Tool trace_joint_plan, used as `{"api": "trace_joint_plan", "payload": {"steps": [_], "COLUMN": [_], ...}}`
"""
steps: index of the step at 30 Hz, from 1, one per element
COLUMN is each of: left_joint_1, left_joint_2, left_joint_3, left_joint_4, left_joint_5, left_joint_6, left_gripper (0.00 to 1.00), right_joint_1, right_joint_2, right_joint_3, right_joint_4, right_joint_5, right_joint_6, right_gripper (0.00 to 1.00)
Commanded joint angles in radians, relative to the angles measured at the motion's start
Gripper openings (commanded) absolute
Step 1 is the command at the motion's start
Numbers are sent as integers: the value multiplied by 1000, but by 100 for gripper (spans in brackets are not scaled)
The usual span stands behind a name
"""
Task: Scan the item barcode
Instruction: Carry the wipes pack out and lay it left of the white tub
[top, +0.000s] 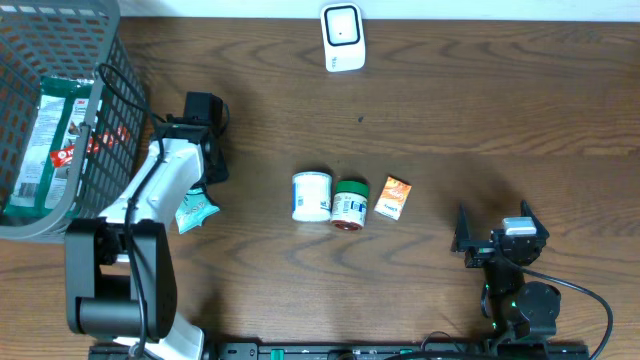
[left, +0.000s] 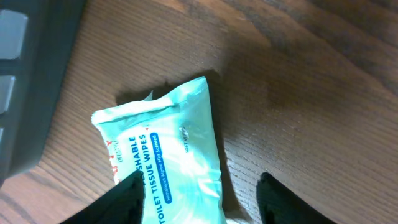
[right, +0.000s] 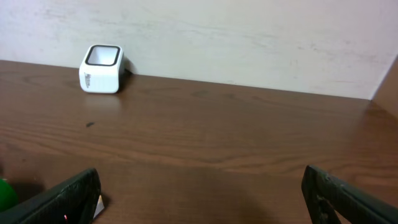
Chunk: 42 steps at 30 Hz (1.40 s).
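Wipes pack (left: 165, 155) flat on table (top: 450, 120) beside basket (top: 100, 130), under left gripper (left: 200, 182); jaws part-open above pack, not clamped. Right gripper (right: 199, 177) jaws wide, holding nothing. Scanner (top: 342, 37) at far edge.

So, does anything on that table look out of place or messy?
Only one thing: the pale teal plastic pack of toilet wipes lies crooked beside the grey mesh basket, apart from the neat row of three small containers mid-table. Nothing looks spilled or broken.
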Motion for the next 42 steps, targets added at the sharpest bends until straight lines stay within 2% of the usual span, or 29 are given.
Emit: {"api": "trace_joint_plan", "payload": {"steps": [1,7,11,12,13,14,15,18,20,22,23,25,31,32,33,35,37,42], "left_joint_1": [5,5,5,5,5,5,5,5,5,5,5,5,4,4,4,4,4,4], "left_joint_2": [30,144,179,179,178,174,169,145,116,75,11,-46,-192,-202,-203,-190,-171,-107], "left_joint_3": [-24,-73,-73,-73,-72,-68,-62,-40,-28,-12,3,6,6,6,6,3,-1,-36], "left_joint_4": [5,51,42,40,40,37,32,6,1,0,14,34,38,26,5,-53,-126,-159], "left_joint_5": [-14,-14,-13,-13,-13,-13,-13,-5,0,43,146,222,286,270,235,203,204,172], "left_joint_6": [-31,-30,-30,-29,-29,-29,-29,-30,-29,-29,-30,-31,-56,-56,-56,-55,-55,16], "left_gripper": [60,62,58,54,45,28,19,8,7,7,7,7,7,27,41,54,59,60], "right_joint_1": [-14,-14,-14,-14,-14,-14,-14,-14,-14,-14,-14,-14,-14,-14,-14,-14,-14,-14], "right_joint_2": [-1,-1,-1,-1,-1,-1,-1,-1,-1,-1,-1,-1,-1,-1,-1,-1,-1,-1], "right_joint_3": [-1,-1,-1,-1,-1,-1,-1,-1,-1,-1,-1,-1,-1,-1,-1,-1,-1,-1], "right_joint_4": [-4,-4,-4,-4,-4,-4,-4,-4,-4,-4,-4,-4,-4,-4,-4,-4,-4,-4], "right_joint_5": [2,2,2,2,2,2,2,2,2,2,2,2,2,2,2,2,2,2], "right_joint_6": [-6,-6,-6,-6,-6,-6,-6,-6,-6,-6,-6,-6,-6,-6,-6,-6,-6,-6], "right_gripper": [99,99,99,99,99,99,99,99,99,99,99,99,99,99,99,99,99,99]}}
